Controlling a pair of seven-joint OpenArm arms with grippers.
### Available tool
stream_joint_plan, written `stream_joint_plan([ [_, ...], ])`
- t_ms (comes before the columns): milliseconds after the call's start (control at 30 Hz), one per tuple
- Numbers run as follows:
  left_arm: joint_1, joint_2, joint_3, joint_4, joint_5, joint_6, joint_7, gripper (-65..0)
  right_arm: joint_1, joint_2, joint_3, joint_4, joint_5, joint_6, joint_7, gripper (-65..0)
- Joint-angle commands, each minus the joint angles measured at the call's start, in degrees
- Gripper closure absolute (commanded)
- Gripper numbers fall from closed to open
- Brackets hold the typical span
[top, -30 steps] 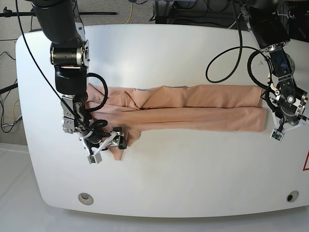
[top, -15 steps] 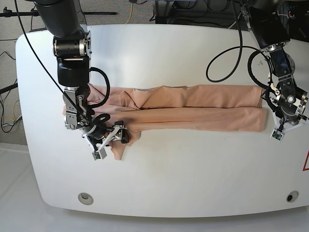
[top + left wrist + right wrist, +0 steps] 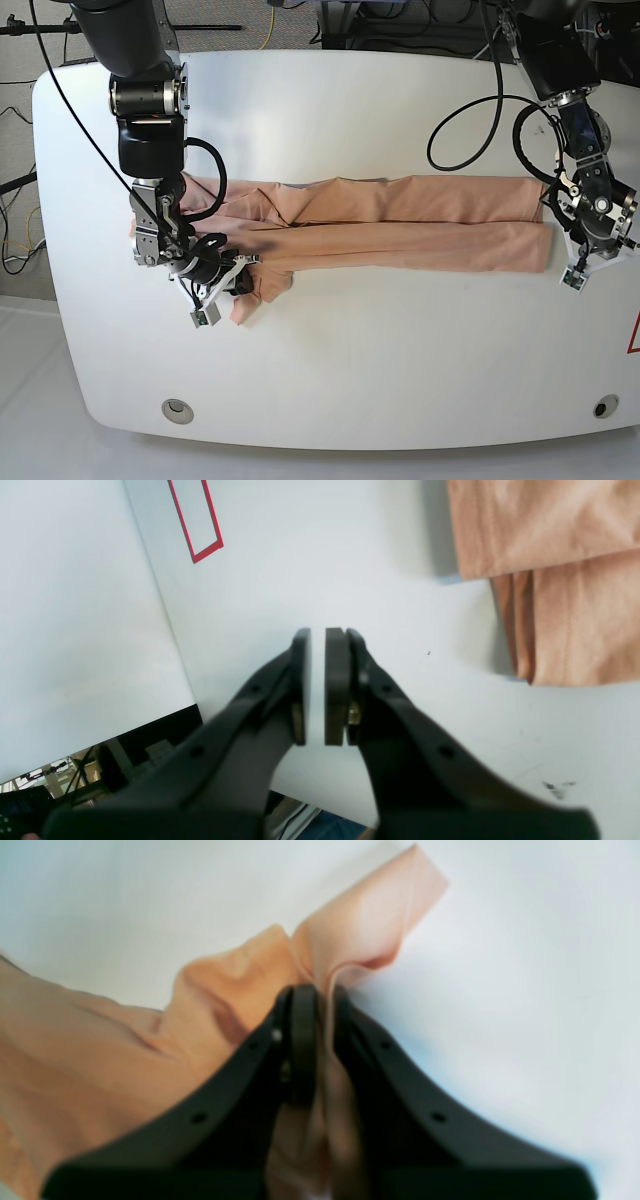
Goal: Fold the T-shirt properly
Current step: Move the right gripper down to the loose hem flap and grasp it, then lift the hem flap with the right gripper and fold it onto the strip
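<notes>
The peach T-shirt (image 3: pixel 400 225) lies folded into a long horizontal band across the white table (image 3: pixel 350 120). At its left end my right gripper (image 3: pixel 235 280) is shut on a bunched flap of the fabric. The right wrist view shows the cloth (image 3: pixel 225 990) pinched between the black fingers (image 3: pixel 302 1040) and rising in a fold above the gripper (image 3: pixel 322 1005). My left gripper (image 3: pixel 585 250) hovers just off the band's right end. In the left wrist view it (image 3: pixel 318 645) is shut on nothing, and the T-shirt's edge (image 3: pixel 550 580) lies to its upper right.
A red outlined mark (image 3: pixel 197 520) sits on the table near the right edge (image 3: pixel 635 335). Two round holes (image 3: pixel 177 409) (image 3: pixel 604 406) lie near the front edge. Black cables (image 3: pixel 470 130) loop above the back right of the table.
My right gripper has closed on the T-shirt's lower-left flap, which now bunches up at its fingers. The left arm has not moved.
</notes>
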Motion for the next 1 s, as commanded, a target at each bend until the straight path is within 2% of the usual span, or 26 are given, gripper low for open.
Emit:
stream_joint_plan([
  [0,-1.16,-0.76,-0.16,0.94,0.49,0.14,-0.61,-4.3,1.29,0.33,0.01,0.47,-0.45,0.07,-0.86,-1.3],
  [167,-1.07,-0.76,-0.25,0.94,0.49,0.14,-0.61,-4.3,2.61,0.33,0.01,0.55,-0.1,0.07,-1.13,-1.4],
  [333,-1.07,-0.76,-0.25,0.94,0.49,0.14,-0.61,-4.3,2.79,0.33,0.01,2.31,0.07,0.33,-3.85,-1.4],
  [967,-0.28,-0.5,-0.16,0.94,0.32,0.14,-0.61,-4.3,-7.94,0.24,0.19,29.65,0.07,-0.02,-17.66,-1.4],
])
